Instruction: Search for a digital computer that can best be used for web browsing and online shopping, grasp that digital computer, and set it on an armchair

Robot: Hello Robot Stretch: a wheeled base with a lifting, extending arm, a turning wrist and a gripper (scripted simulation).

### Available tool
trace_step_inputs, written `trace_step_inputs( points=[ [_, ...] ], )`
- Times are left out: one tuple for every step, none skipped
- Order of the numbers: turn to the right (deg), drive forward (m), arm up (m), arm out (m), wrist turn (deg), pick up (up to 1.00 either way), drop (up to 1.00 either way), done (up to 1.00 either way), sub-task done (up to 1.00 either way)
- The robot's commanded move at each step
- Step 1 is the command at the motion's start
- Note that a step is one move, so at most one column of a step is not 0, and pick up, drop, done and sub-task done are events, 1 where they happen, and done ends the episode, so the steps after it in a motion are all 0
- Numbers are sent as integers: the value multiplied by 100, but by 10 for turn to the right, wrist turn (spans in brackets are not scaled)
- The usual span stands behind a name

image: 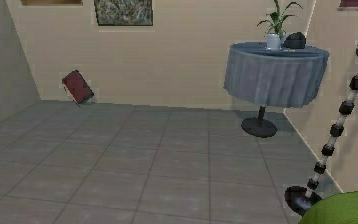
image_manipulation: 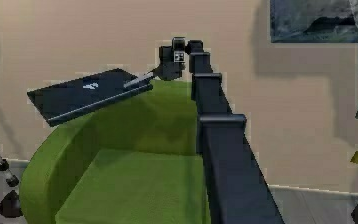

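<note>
Ahead, open floor (image: 137, 160) beside armchair (image: 343, 211)

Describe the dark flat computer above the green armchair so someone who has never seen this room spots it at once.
Find the big green armchair against the tan wall. Just above its backrest, the gripper holds a computer clear of the cushions. It is a thin, dark, slightly tilted slab with a small pale mark on top, unlike the thick square arm beside it.

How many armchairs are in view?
1: the green armchair below the arm; its edge shows again at the forward view's bottom right. Others may stand out of frame.
</note>
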Motion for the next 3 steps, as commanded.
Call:
trace_step_inputs(
  points=[
    [0,0,-34,0,0,0,0,0,0],
    [0,0,-32,0,0,0,0,0,0],
    [0,0,0,0,0,0,100,0,0]
  ],
)
